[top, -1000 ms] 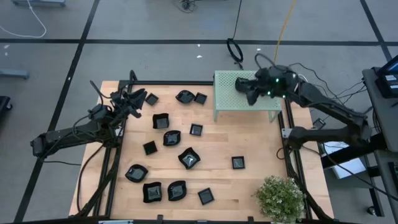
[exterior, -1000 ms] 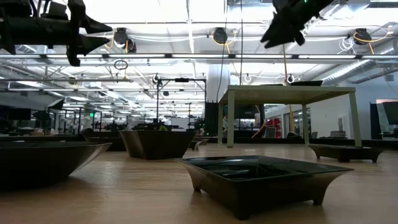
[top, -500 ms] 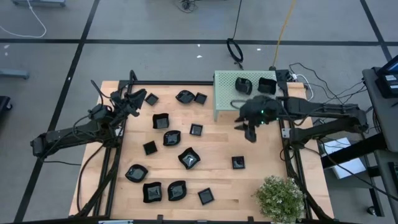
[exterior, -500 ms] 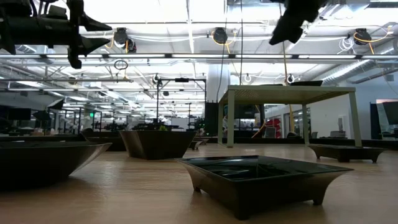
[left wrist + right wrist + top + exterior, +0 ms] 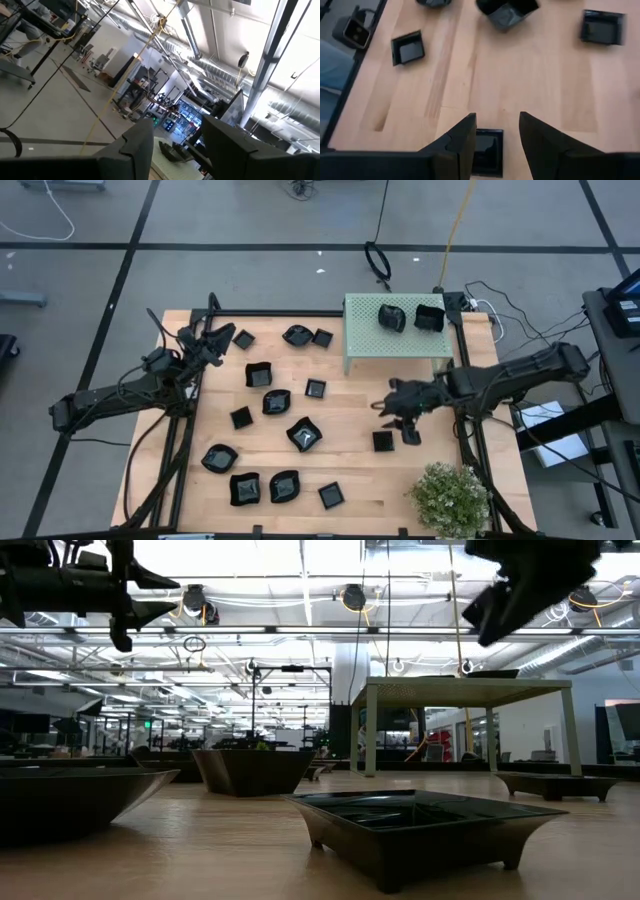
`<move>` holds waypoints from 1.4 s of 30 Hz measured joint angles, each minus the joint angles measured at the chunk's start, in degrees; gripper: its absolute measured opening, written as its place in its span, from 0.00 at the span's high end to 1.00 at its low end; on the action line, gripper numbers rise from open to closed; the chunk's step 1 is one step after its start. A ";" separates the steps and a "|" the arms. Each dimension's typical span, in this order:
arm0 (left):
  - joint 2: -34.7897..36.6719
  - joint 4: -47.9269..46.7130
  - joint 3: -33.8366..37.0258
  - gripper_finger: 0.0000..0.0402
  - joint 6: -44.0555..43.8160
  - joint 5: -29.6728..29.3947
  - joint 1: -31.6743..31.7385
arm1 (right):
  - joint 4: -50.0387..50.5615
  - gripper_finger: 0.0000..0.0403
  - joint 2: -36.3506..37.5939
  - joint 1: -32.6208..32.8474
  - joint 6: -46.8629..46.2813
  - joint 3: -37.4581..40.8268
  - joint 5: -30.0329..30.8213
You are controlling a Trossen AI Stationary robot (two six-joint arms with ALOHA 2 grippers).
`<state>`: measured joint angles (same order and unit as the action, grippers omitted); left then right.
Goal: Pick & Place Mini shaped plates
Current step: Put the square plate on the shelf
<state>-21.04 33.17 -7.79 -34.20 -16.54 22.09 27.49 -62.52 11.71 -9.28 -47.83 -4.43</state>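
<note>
Several mini shaped plates, small glossy black dishes, lie scattered on the wooden table [image 5: 350,415]. Two more [image 5: 391,317] [image 5: 429,318] sit on top of the pale green perforated box [image 5: 395,340] at the far right. My right gripper [image 5: 396,418] [image 5: 497,120] hangs open and tilted down above the table, just over a small square plate [image 5: 383,441] [image 5: 487,145] that shows between its fingers, lying flat on the wood. My left gripper [image 5: 215,340] [image 5: 175,145] is open at the table's far left, raised and holding nothing.
A potted green plant [image 5: 450,495] stands at the near right corner, close to the right arm. A black frame rail [image 5: 465,430] runs along the table's right edge. Bare wood lies between the square plate and the wavy plate [image 5: 304,434] to its left.
My right gripper has swung from above the green box toward the table's near edge and down, tipping its fingers downward, and now hangs over the small square plate. The two plates on the box, covered by the gripper before, now show.
</note>
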 joint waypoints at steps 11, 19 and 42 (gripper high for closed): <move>0.00 -0.11 0.00 0.58 -1.07 0.13 -0.04 | -7.29 0.66 -3.93 6.56 2.05 11.25 2.74; 0.00 -1.72 0.00 0.58 -1.05 1.31 -0.09 | -11.10 0.66 -13.71 10.14 5.57 11.26 2.65; 0.00 -4.92 0.00 0.58 -1.04 1.49 -0.11 | -17.59 0.77 -22.15 11.67 5.98 10.99 2.14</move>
<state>-21.04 28.24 -7.79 -35.24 -15.05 21.98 9.90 -84.67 23.38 -3.29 -36.84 -2.28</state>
